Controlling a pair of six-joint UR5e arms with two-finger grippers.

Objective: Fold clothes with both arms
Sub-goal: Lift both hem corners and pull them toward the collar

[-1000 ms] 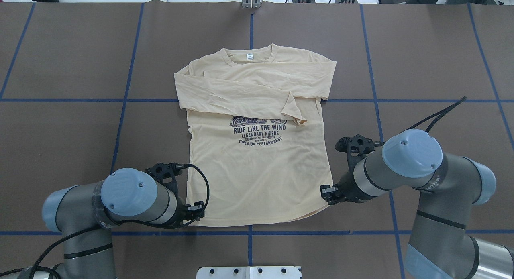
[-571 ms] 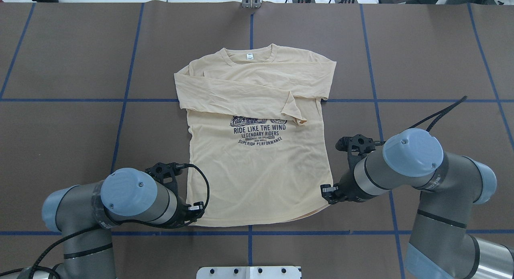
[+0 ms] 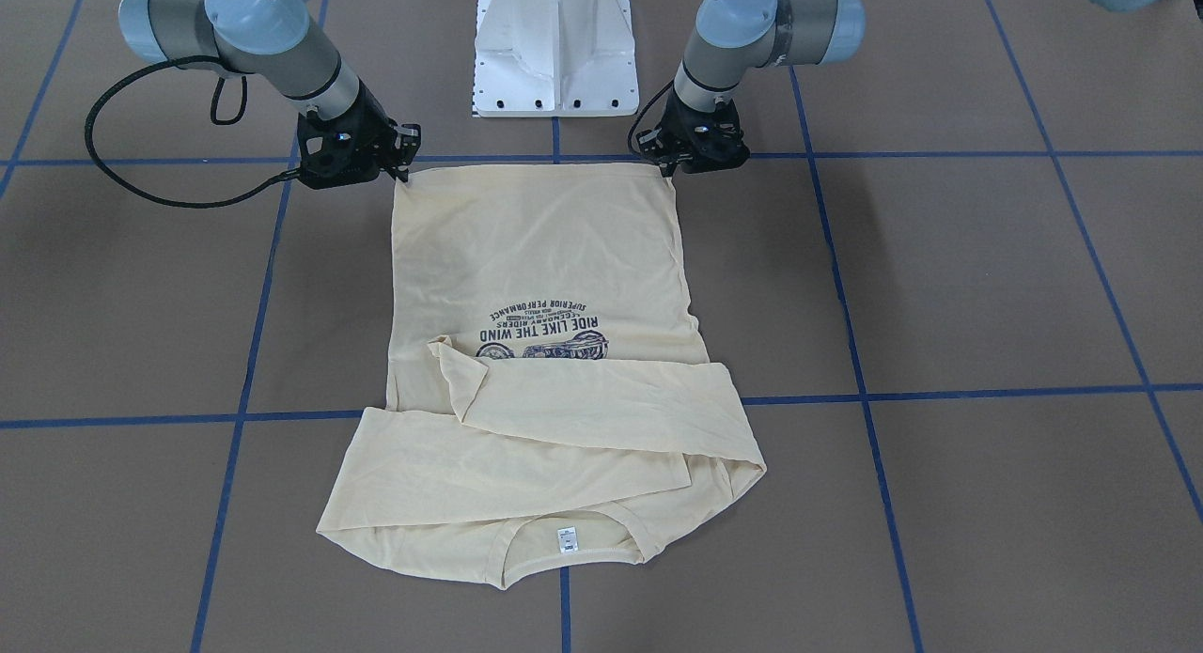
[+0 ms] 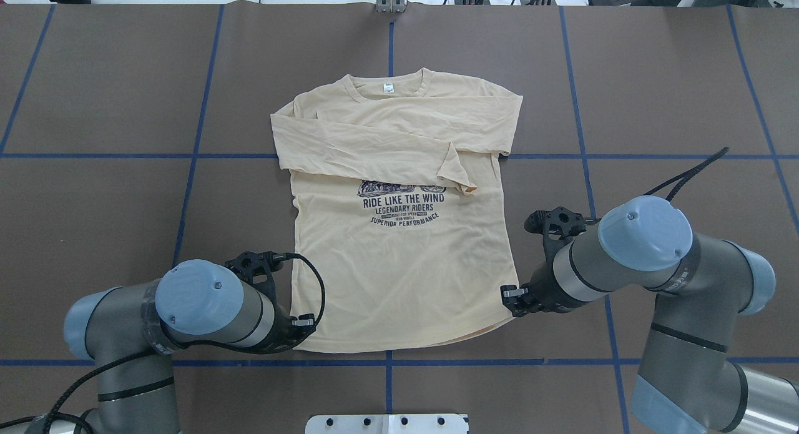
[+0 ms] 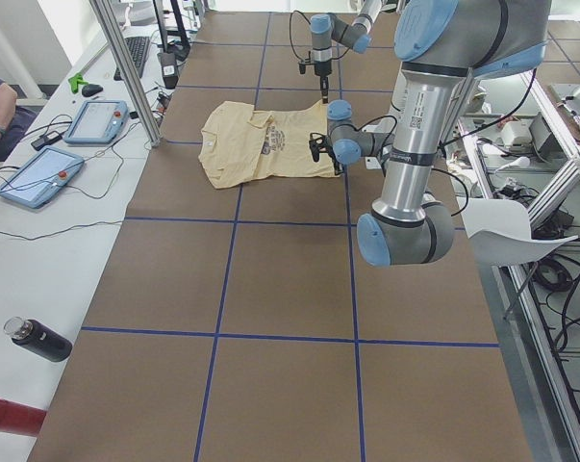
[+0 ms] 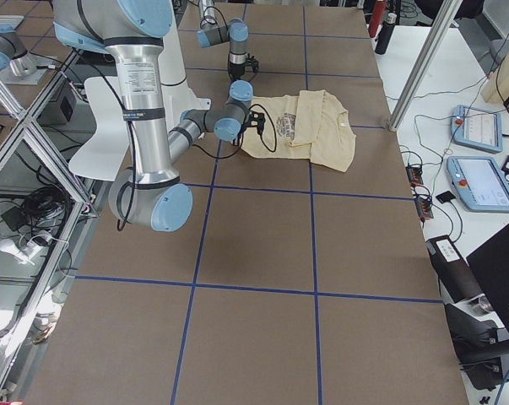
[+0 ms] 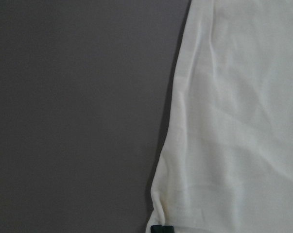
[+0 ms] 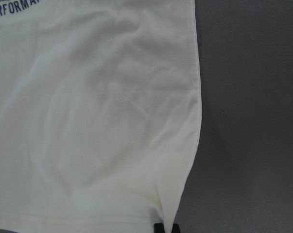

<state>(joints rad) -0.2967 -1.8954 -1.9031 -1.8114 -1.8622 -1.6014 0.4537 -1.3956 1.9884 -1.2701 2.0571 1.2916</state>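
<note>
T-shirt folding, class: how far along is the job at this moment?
Done: both sleeves lie folded across the T-shirt. In hand: the left end effector and right end effector each pinch a corner of the hem. Left: probably folding the hem up toward the collar.

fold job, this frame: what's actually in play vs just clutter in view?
In play: T-shirt; left gripper and right gripper, one on each hem corner.

Lying about: tablets, black bottle and red cylinder on the side bench; white pedestal base.
</note>
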